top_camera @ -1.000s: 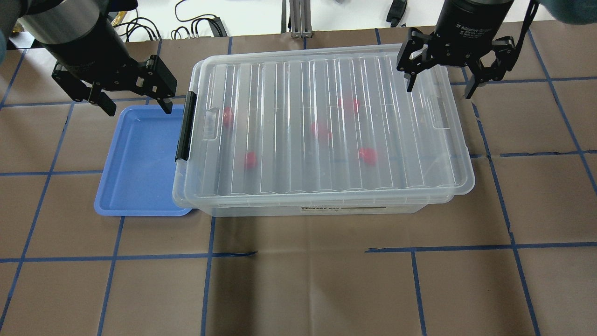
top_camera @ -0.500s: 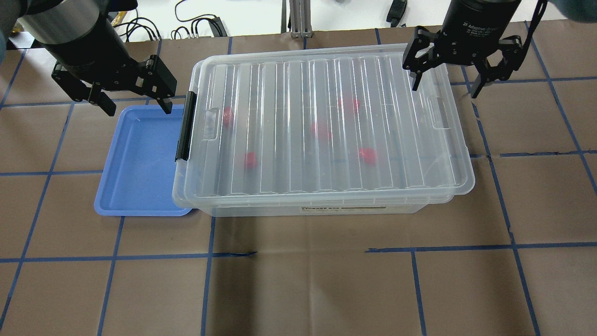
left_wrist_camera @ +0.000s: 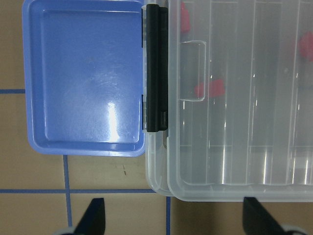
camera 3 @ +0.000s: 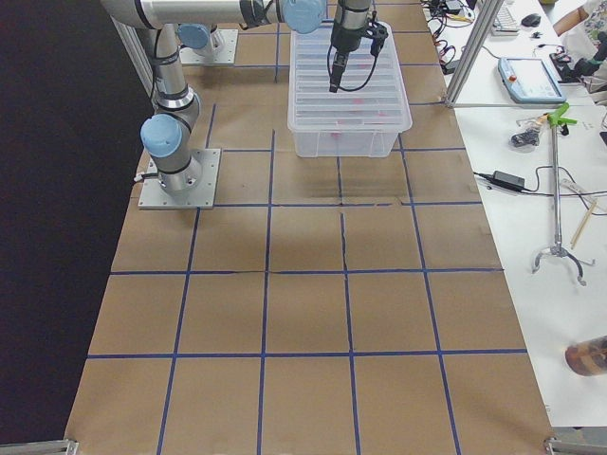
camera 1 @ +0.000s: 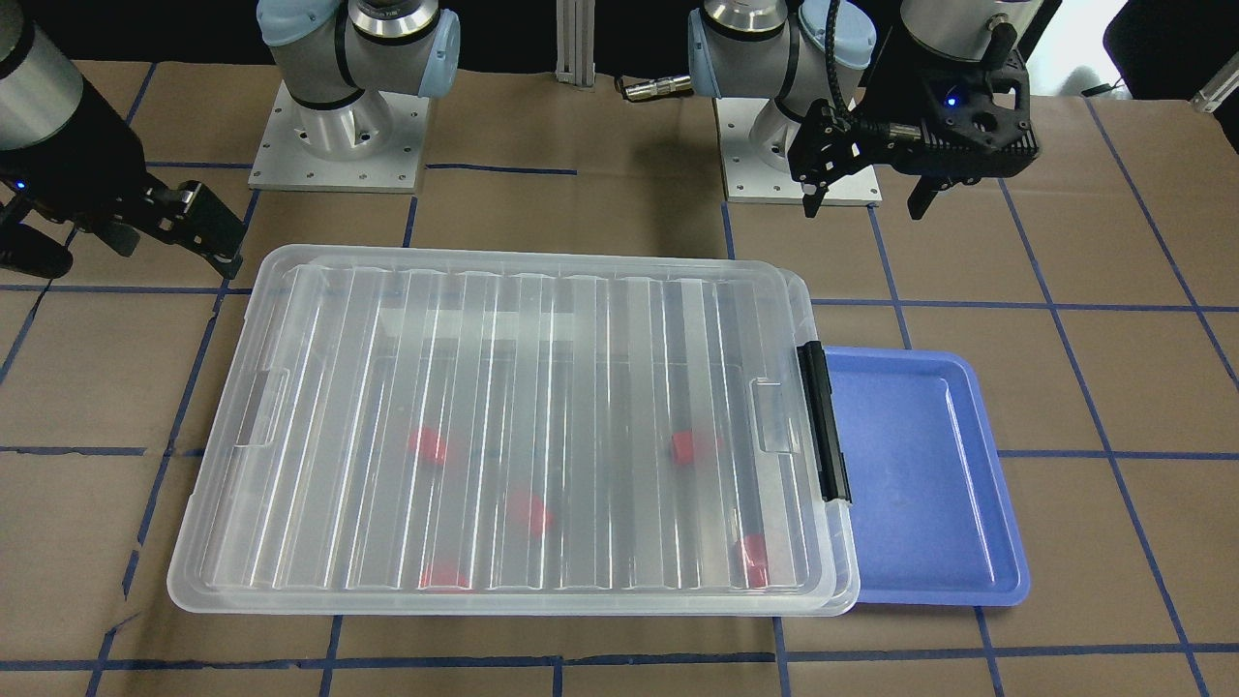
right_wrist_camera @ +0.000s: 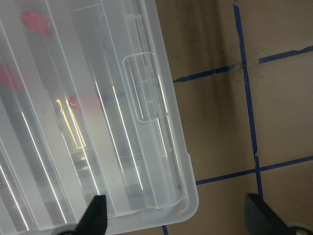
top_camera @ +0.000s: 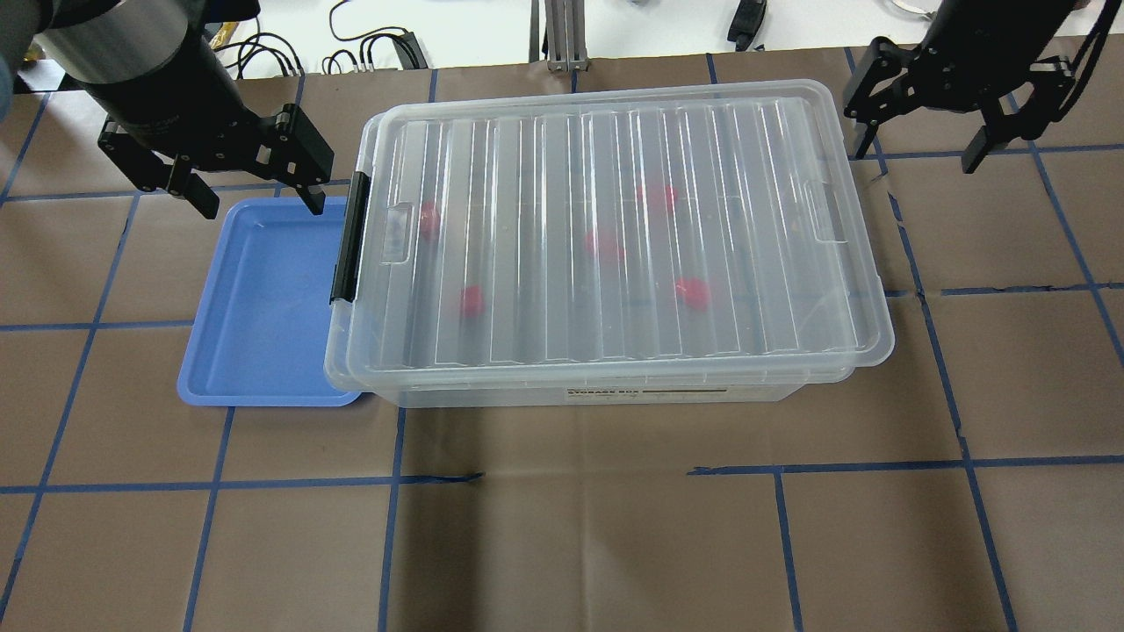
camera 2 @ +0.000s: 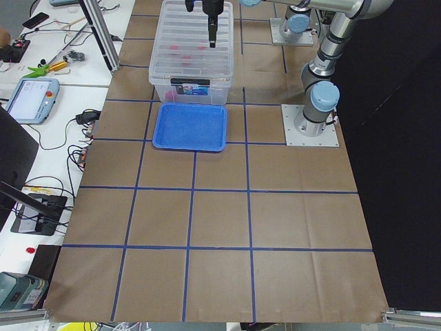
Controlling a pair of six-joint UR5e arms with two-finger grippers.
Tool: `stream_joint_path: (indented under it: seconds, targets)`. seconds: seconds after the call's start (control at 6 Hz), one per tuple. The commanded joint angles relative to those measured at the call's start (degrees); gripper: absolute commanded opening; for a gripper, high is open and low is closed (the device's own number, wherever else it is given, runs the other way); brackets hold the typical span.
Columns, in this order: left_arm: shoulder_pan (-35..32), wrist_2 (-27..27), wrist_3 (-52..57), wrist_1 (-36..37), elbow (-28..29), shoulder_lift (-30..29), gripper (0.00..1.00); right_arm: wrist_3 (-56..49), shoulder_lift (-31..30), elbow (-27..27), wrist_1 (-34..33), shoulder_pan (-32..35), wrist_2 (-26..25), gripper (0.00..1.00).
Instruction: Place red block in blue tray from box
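Box: the clear storage box [top_camera: 615,391] is set at the middle of the table [top_camera: 562,544], which is covered in brown paper and crossed by a grid of blue tape.
Lid: the box is covered by a ridged clear lid [top_camera: 544,158], laid slightly askew on the rim.
Red blocks: 5 red blocks [top_camera: 471,301] are seen, blurred, through the lid; all are kept inside the box, scattered well apart.
Latch: a black latch handle [top_camera: 350,237] is fitted at the box end on the robot's left.
Blue tray: the blue tray [top_camera: 263,298] is laid flat on the table against that latch end, one long edge tucked under the lid's overhang.
Left gripper: the left gripper [top_camera: 260,204] is held above the tray's far edge, just beside the latch; its fingers are spread wide and nothing is held.
Right gripper: the right gripper [top_camera: 916,158] is held over the table just off the box's far right corner; its fingers are likewise spread wide and nothing is gripped.
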Motion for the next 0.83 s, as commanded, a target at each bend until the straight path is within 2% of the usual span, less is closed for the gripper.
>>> stream_joint_path:
  seconds: [0.0, 0.33, 0.5, 0.67]
  targets:
    - [0.0, 0.0, 0.0, 0.0, 0.0, 0.0, 0.98, -1.6, 1.5, 7.8, -9.5, -1.1, 0.0, 1.0]
    - [0.0, 0.0, 0.0, -0.1, 0.0, 0.0, 0.98, -1.9, 1.5, 16.1, -20.1, -1.0, -0.1, 1.0]
    - [0.0, 0.0, 0.0, -0.1, 0.0, 0.0, 0.98, -4.0, 1.8, 17.9, -23.7, -1.1, -0.3, 1.0]
    - [0.0, 0.0, 0.0, -0.1, 0.0, 0.0, 0.98, -6.0, 2.2, 19.1, -24.4, -1.3, -0.3, 1.0]
